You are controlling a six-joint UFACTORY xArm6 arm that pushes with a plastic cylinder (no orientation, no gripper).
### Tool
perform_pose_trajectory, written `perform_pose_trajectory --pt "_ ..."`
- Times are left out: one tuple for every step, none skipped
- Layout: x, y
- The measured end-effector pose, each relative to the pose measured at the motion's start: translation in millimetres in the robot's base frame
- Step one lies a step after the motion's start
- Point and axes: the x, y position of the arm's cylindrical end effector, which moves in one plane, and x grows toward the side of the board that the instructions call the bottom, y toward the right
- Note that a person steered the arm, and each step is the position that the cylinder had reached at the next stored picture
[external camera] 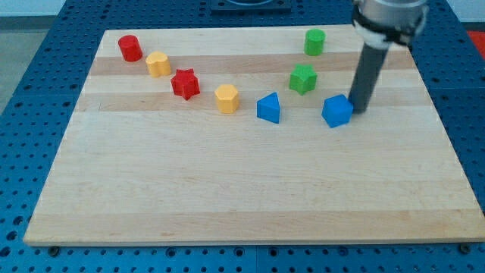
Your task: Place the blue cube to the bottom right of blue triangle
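Observation:
The blue cube (336, 111) lies on the wooden board (242, 189), right of centre. The blue triangle (268, 108) lies to its left, about level with it, with a gap between them. My tip (358, 110) stands at the cube's right side, touching or almost touching it. The dark rod rises from there toward the view's top right.
A green star (302, 78) lies above the gap between triangle and cube. A green cylinder (314, 42) is near the top edge. A yellow hexagon (226, 98), red star (185, 83), yellow block (158, 64) and red cylinder (129, 48) run toward the top left.

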Motion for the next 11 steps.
perform_pose_trajectory --pt "12 2" --pt "-25 30" --pt "-64 43" --pt "-52 24" --pt "-22 0" --pt "-5 -32" --pt "11 -56" --pt "11 -42" --pt "12 -34" --pt "19 -56" --pt "36 -74"
